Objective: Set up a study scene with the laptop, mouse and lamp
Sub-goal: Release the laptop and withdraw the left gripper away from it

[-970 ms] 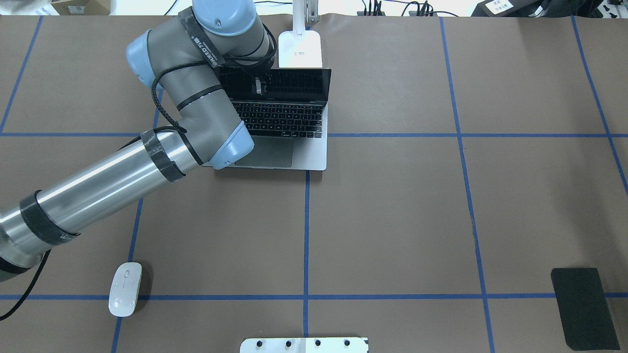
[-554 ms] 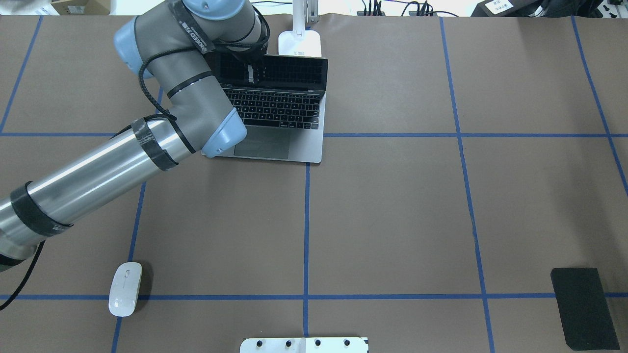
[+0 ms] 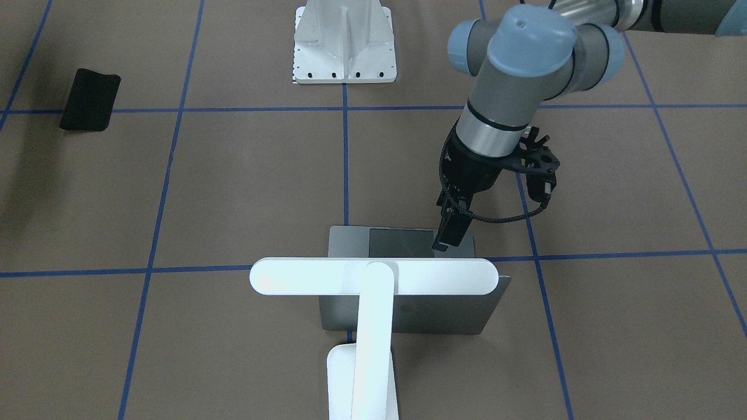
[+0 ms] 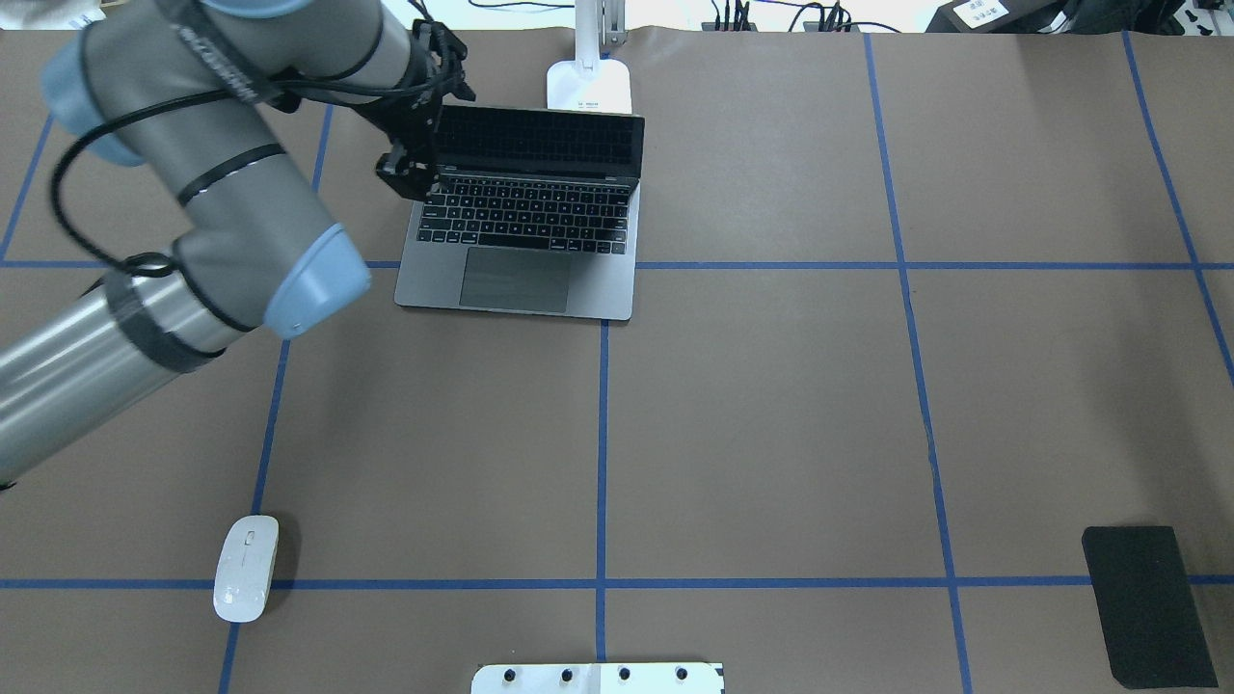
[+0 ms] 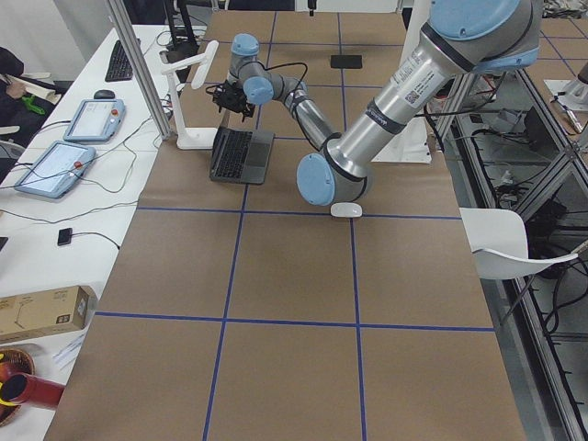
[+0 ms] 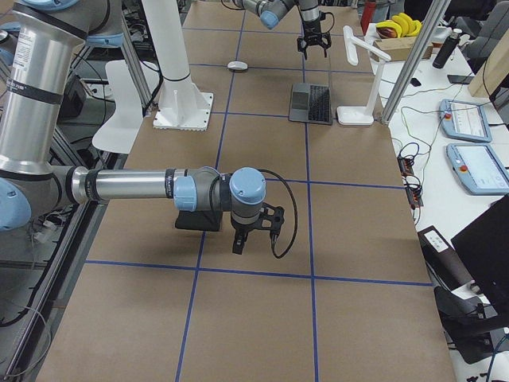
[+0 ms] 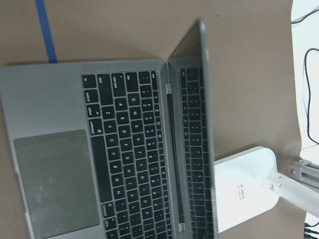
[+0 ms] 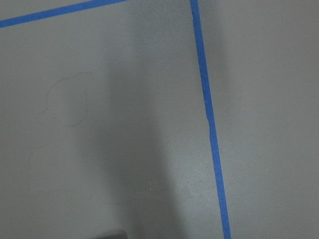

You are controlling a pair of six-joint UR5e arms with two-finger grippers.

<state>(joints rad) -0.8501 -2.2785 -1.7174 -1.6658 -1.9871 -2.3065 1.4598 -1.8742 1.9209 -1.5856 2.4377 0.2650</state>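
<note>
Directly behind the open laptop (image 4: 521, 231) stands the lamp (image 4: 589, 85).

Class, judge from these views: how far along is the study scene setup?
Done: the laptop stands open directly in front of the lamp. In hand: the left tool hangs at the laptop's left side, by the screen. Left: the mouse lies far from the laptop, near the robot's edge, not yet placed beside it.

Open laptop (image 4: 525, 226) sits just before lamp (image 4: 589, 87) — mouse (image 4: 246, 568) well apart.
</note>
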